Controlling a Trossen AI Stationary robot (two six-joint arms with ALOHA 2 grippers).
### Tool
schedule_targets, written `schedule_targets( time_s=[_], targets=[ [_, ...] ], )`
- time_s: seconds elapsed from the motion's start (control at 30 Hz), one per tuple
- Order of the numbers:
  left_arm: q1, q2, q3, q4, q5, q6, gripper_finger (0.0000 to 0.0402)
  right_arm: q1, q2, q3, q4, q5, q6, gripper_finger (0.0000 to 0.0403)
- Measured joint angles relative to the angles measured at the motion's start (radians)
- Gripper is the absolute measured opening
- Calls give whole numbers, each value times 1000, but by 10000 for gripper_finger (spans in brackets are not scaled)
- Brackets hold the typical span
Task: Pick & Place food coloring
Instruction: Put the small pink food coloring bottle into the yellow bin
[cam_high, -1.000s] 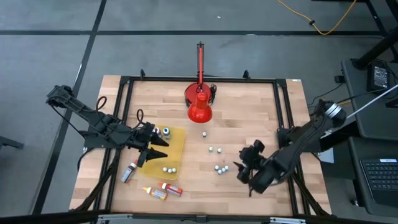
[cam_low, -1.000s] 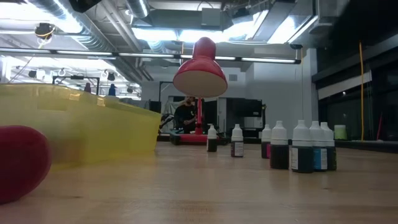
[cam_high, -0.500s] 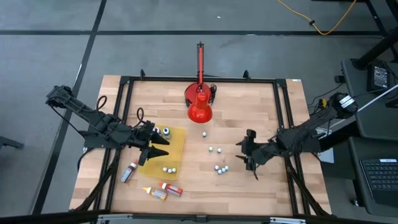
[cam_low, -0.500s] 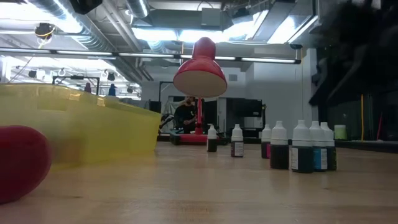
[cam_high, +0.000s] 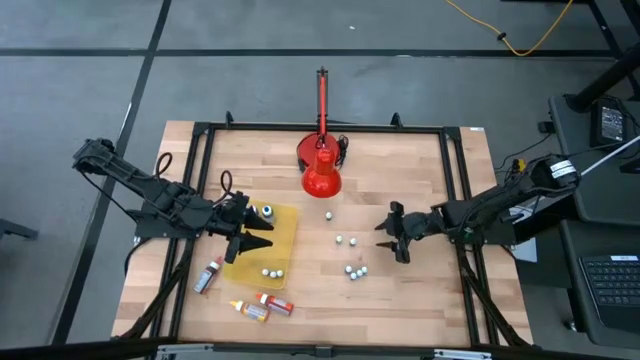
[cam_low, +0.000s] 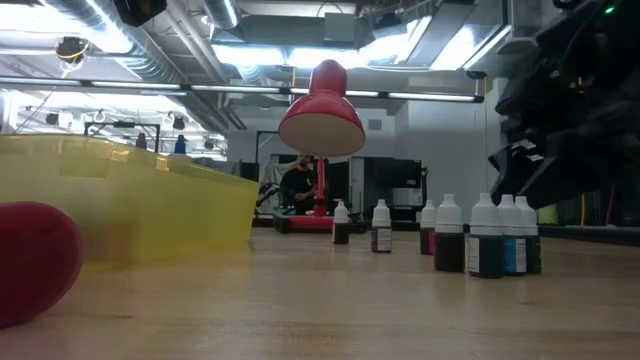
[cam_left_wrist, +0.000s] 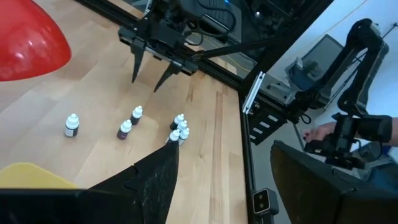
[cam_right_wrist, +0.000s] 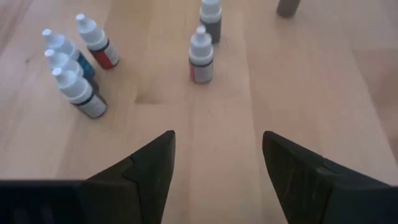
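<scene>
Bright, even ceiling strip lights (cam_low: 300, 50) glare overhead in the low view; shadows stay soft, and the red blob (cam_low: 35, 260) at lower left sits blurred.

Left wrist view: own left gripper (cam_left_wrist: 224, 180) dark fingers apart, empty. Food coloring (cam_left_wrist: 127, 124) bottles stand upright on wooden table (cam_left_wrist: 93, 87), three clustered, three spread apart. Right gripper (cam_left_wrist: 152, 71) hangs beyond them, fingers apart. Red cone (cam_left_wrist: 28, 37) at corner. Yellow tray (cam_left_wrist: 28, 174) edge near. Person's hand (cam_left_wrist: 320, 132) off-table.
</scene>
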Motion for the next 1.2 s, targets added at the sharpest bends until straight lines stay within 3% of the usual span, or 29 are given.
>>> schedule_targets(
  time_s=[0.3, 0.47, 0.83, 1.0, 1.2],
  targets=[
    [0, 0, 0, 0, 0, -4, 239, -121, 2, -14, 51, -168, -127, 240],
    [0, 0, 0, 0, 1, -11, 239, -149, 23, -2, 56, -206, -127, 240],
    [0, 0, 0, 0, 38, -12, 239, -158, 286, 129, 84, -284, -128, 240],
    [-1, 0, 0, 0, 53, -15, 237, -158, 364, 151, 202, -286, -152, 240],
    [-1, 0, 0, 0, 53, -14, 237, -151, 437, 201, 209, -288, -181, 240]
  ],
)
